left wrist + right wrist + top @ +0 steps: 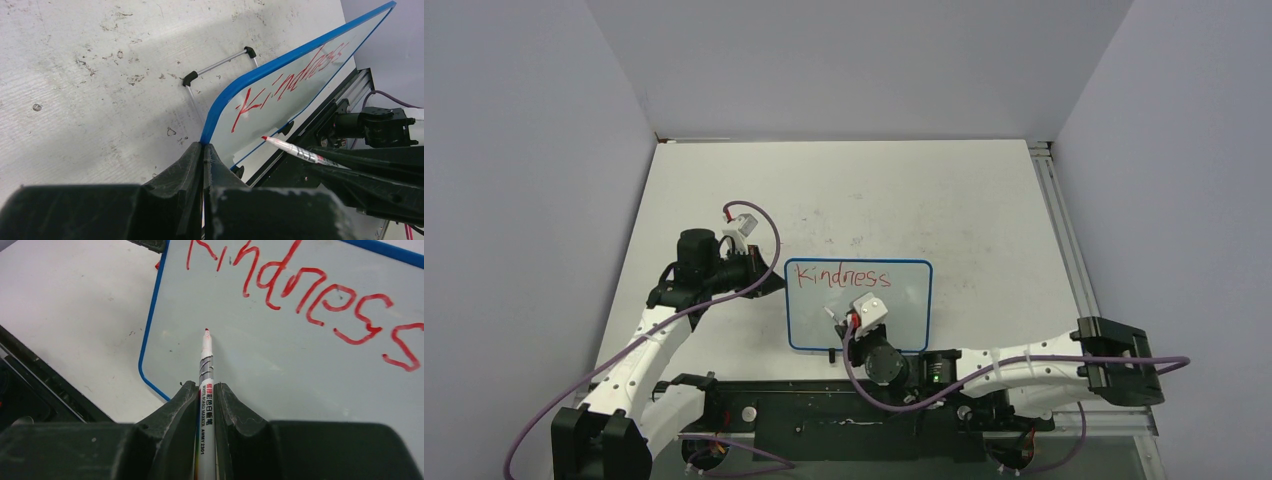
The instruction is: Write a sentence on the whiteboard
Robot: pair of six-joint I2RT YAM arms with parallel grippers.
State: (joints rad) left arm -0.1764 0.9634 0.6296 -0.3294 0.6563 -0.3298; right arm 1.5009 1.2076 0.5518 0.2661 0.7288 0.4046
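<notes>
Scuffed white tabletop [984,200] carries the whiteboard [904,320]. A silver wire bracket [220,62] rests on it, projecting from beneath the whiteboard's blue edge.

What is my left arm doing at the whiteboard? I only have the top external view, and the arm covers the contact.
Observer: The left wrist view shows the left gripper with its jaws shut on the blue frame of the whiteboard, near a rounded corner.
Operator: And the right one?
Observer: On the right gripper, the jaws are shut on the barrel of the marker.
Operator: Where's the tip?
Observer: Uncapped, red, aimed at blank board below the first letters of "Kindness".
</notes>
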